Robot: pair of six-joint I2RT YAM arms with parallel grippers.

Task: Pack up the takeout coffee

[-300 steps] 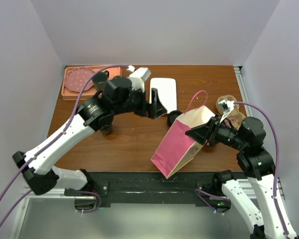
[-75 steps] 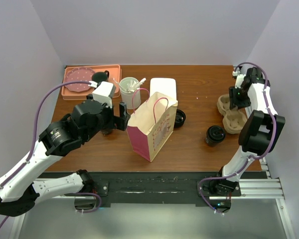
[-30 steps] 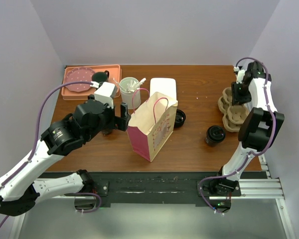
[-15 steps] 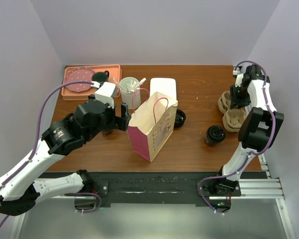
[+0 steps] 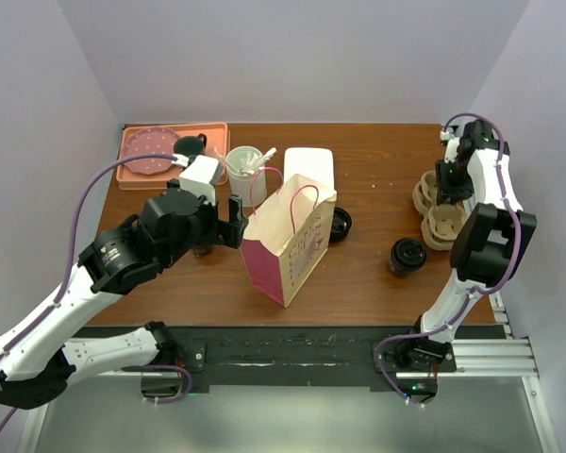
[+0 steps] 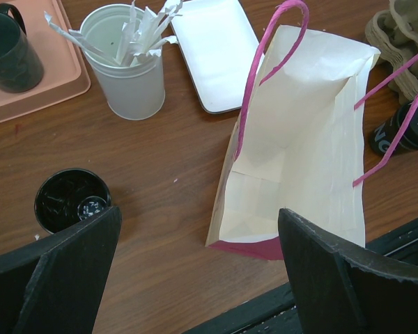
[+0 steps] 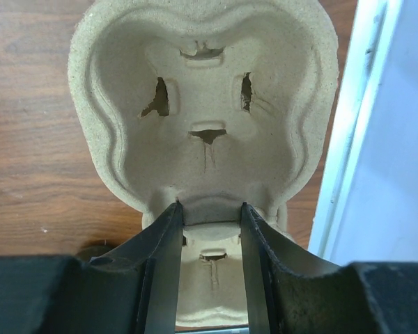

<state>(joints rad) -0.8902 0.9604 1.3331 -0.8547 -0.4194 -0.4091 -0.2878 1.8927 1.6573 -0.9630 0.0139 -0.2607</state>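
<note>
Looking down your right wrist, you see the right hand [image 7: 207,233] pinching the narrow waist of the moulded-pulp carrier [image 7: 202,90]. It is a rough beige tray with rounded wells and slit bottoms, lying at the right edge of the wooden tabletop [image 5: 377,170]. Your left hand [image 6: 198,216] is spread wide just left of the paper bag [image 6: 299,139], which is pink outside and cream inside, has pink cord handles, and stands upright mid-tabletop. The black-lidded coffee cup [image 5: 407,255] sits between bag and carrier. Ten seconds ago the bag leaned at the near right by the right hand; now it stands free.
</note>
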